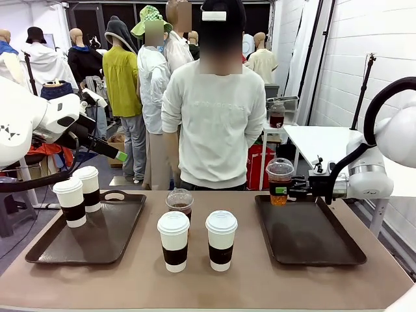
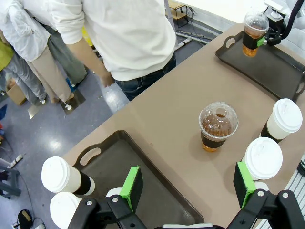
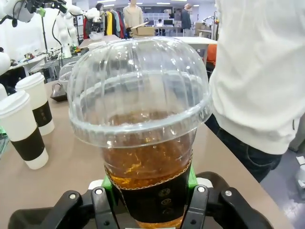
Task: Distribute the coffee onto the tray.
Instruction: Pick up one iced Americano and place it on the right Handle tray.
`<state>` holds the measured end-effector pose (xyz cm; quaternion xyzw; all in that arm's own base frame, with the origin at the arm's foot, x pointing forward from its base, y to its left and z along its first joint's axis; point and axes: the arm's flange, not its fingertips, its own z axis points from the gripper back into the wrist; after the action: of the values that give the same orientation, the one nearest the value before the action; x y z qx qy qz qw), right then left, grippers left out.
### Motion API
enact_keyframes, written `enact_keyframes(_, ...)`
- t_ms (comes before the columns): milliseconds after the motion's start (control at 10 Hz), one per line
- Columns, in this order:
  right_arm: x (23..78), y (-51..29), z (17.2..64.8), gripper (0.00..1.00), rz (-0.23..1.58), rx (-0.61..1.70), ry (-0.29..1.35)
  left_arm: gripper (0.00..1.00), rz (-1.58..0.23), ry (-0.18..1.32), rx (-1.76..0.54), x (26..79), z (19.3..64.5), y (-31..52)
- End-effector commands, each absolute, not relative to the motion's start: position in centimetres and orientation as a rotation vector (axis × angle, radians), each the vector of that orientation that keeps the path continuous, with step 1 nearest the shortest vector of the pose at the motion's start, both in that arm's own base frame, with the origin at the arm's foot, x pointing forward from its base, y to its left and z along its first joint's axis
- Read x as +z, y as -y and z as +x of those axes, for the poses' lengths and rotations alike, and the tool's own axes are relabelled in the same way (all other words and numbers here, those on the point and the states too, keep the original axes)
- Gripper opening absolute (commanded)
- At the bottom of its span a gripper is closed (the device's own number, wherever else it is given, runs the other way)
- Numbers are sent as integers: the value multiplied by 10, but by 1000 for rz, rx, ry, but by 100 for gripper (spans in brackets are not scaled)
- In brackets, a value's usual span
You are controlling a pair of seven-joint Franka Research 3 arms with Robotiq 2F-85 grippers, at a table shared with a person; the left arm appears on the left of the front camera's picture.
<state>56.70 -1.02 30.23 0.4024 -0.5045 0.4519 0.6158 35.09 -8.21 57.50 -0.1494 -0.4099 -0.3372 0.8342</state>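
My right gripper [image 1: 290, 188] is shut on a clear dome-lidded cup of brown drink [image 1: 279, 182], held just above the far left corner of the right tray [image 1: 325, 244]. Up close, that held cup [image 3: 143, 133] sits between the green pads [image 3: 191, 177]. Two lidded paper cups [image 1: 174, 240] [image 1: 221, 239] and a second dome-lidded cup [image 1: 179, 203] stand on the table between the trays. On the left tray [image 1: 110, 237] stand two more paper cups [image 1: 69, 201] [image 1: 86, 188]. My left gripper [image 2: 188, 186] hangs open high over the left tray's right edge, holding nothing.
A person in a white sweatshirt [image 1: 218, 123] stands at the far side of the table, arms down. The right tray's dark surface is bare apart from the held cup above it. The table's near edge runs in front of the two middle paper cups.
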Motion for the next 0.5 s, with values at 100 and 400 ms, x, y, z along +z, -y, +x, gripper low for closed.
enact_keyframes(100,282,16,587,60,961,1016,1218,100,-339,868,-717,575,351,82)
enact_keyframes(400,261,26,599,60,978,981,1273,100,-339,868,-717,575,351,82)
